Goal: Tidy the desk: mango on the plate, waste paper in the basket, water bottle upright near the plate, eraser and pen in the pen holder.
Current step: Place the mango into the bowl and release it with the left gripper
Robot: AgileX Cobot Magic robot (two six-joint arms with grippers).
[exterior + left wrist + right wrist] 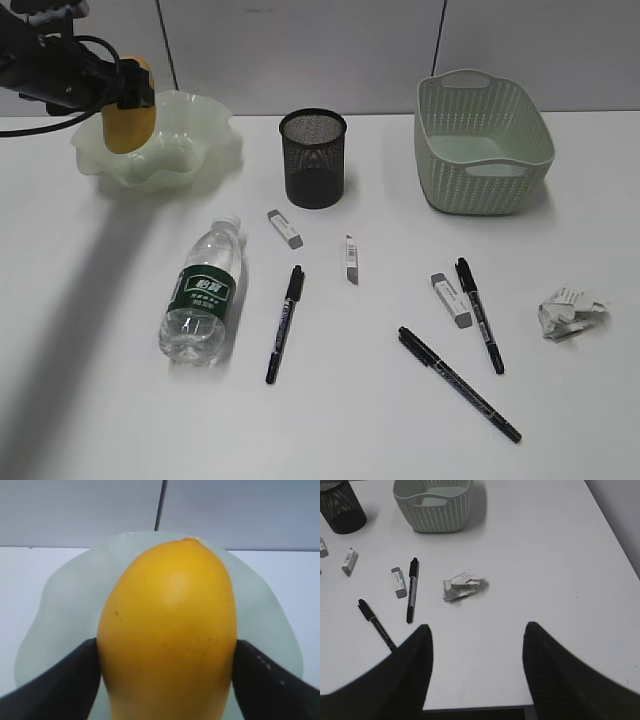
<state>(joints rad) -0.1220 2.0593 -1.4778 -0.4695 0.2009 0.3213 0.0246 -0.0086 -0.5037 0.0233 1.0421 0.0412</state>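
Note:
My left gripper is open around the yellow-orange mango, which is upright over the ruffled pale green plate. In the left wrist view both black fingers are at the mango sides, with the plate behind. The water bottle lies on its side. Three erasers and three black pens lie on the desk. Waste paper sits at the right. My right gripper stands open and empty.
The black mesh pen holder stands mid-back and the pale green basket at the back right. A pen and an eraser lie left of the paper. The desk's near edge lies under my right gripper.

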